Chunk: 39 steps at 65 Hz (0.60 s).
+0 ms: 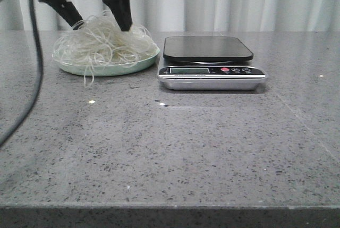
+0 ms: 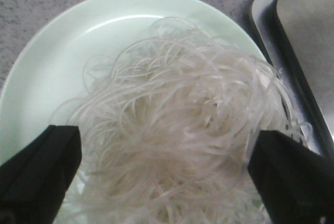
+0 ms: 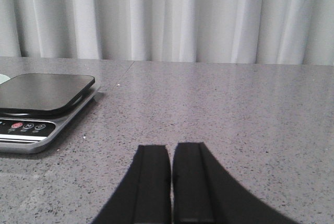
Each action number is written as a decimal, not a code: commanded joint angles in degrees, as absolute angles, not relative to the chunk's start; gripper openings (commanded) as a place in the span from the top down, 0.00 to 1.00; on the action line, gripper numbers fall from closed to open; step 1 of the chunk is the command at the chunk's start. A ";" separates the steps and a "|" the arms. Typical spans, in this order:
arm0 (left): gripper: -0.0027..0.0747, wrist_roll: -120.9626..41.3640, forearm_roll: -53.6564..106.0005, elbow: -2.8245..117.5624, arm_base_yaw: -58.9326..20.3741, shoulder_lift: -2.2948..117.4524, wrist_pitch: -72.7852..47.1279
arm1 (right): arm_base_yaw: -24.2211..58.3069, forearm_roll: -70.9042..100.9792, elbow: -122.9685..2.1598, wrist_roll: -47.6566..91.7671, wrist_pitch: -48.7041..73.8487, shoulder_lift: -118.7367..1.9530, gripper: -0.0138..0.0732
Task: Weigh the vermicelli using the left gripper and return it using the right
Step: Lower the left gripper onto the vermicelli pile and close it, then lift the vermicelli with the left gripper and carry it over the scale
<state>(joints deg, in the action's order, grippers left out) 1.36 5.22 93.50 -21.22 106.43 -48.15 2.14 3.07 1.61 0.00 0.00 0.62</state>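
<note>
I am holding the left gripper [image 1: 98,18] down over the vermicelli [image 1: 103,44], its fingers spread wide and straddling the tangle, gripping nothing yet. The noodles are lying directly between and just below the fingertips, heaped on the green plate [image 1: 79,68]; the tangle has no clear long axis. The scale [image 1: 211,60] is waiting just beside the plate. I am keeping the right gripper [image 3: 171,182] parked well apart, fingers nearly together, empty.
</note>
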 commanded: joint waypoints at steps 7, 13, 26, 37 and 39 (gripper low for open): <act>0.11 1.35 6.36 95.92 -21.69 106.90 -50.95 | 1.76 3.05 1.16 0.38 -4.63 1.58 0.62; 0.29 1.35 4.99 95.92 -21.69 107.06 -51.89 | 1.76 3.05 1.16 0.38 -4.63 1.58 0.62; 0.79 0.58 3.62 99.28 -21.69 107.06 -53.27 | 1.76 3.05 1.16 0.38 -4.63 1.58 0.62; 0.79 0.00 5.66 110.67 -21.84 107.06 -56.50 | 1.76 3.05 1.16 0.38 -4.63 1.58 0.62; 0.81 0.00 6.73 112.87 -22.08 107.06 -56.66 | 1.76 3.05 1.16 0.38 -4.63 1.58 0.62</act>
